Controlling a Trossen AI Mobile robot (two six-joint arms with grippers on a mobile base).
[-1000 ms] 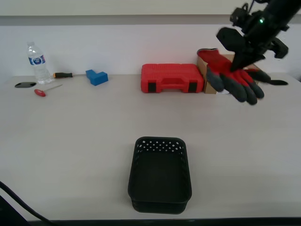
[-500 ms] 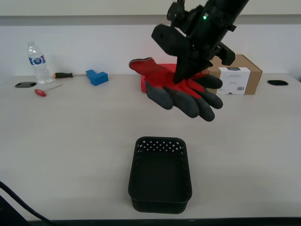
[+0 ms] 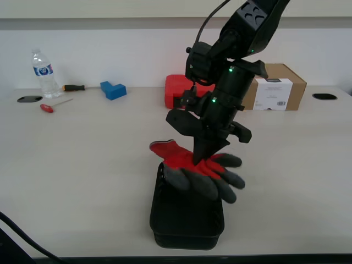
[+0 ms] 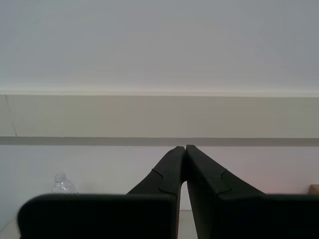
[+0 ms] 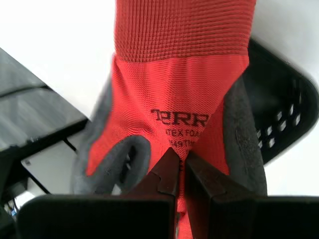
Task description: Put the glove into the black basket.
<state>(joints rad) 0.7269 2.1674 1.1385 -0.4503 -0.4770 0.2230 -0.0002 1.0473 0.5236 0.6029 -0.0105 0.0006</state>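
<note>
Pinched tight, my first gripper (image 3: 201,159) clamps the glove (image 3: 190,168), red knit with dark grey coated fingertips drooping over the black basket (image 3: 187,220). At twelve o'clock beyond the basket sits a red case (image 3: 179,91). My second gripper (image 4: 185,149) is closed on nothing.

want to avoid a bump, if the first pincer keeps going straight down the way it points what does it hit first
Probably the black basket: my first pincer, shut on the glove, points down at its opening. The draped glove would likely touch first; depth is unclear.

A water bottle (image 3: 43,73) stands at ten o'clock on the table (image 3: 82,159), with a screwdriver (image 3: 73,87), a red-handled tool (image 3: 52,105) and a blue block (image 3: 113,89) near it; at twelve o'clock sits a red tool case (image 3: 179,91), at one o'clock a cardboard box (image 3: 275,87)
</note>
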